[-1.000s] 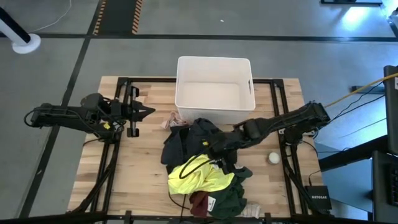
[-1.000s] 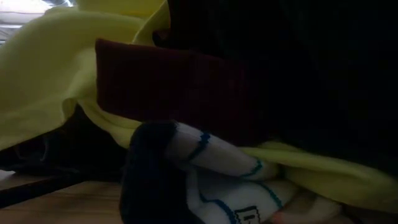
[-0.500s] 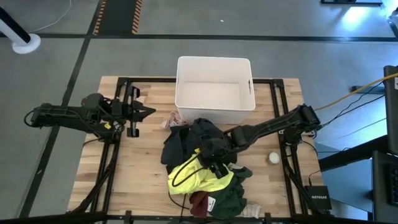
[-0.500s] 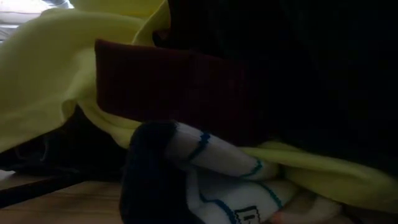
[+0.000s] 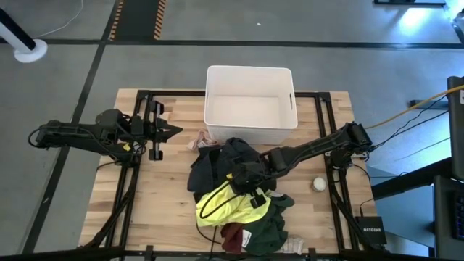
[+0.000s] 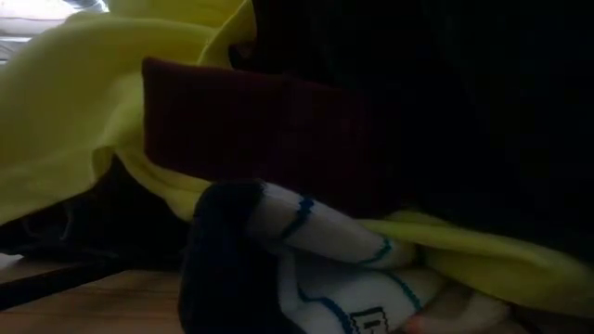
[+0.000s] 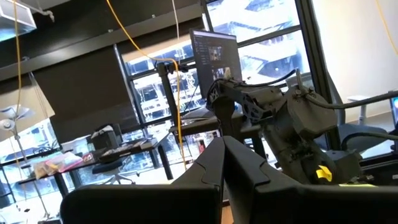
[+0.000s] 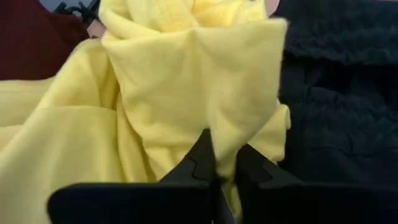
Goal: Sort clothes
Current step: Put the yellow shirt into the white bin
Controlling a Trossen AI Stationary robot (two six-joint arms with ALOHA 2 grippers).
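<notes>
Pinching a fold of the neon yellow garment (image 8: 186, 93) between nearly closed fingers, the right hand (image 5: 250, 190) starts on the clothes pile (image 5: 235, 192) heaped mid-bench before the empty white bin (image 5: 250, 76), nothing yet sorted, the left hand (image 5: 170, 130) shut, idle.

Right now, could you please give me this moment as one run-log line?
task: sort clothes | right gripper: shut on yellow garment, pile centre | left gripper: shut, idle at left | bin: empty

Heaped clothes (image 5: 235, 199) mid-table: charcoal, neon yellow, dark green, maroon.
</notes>
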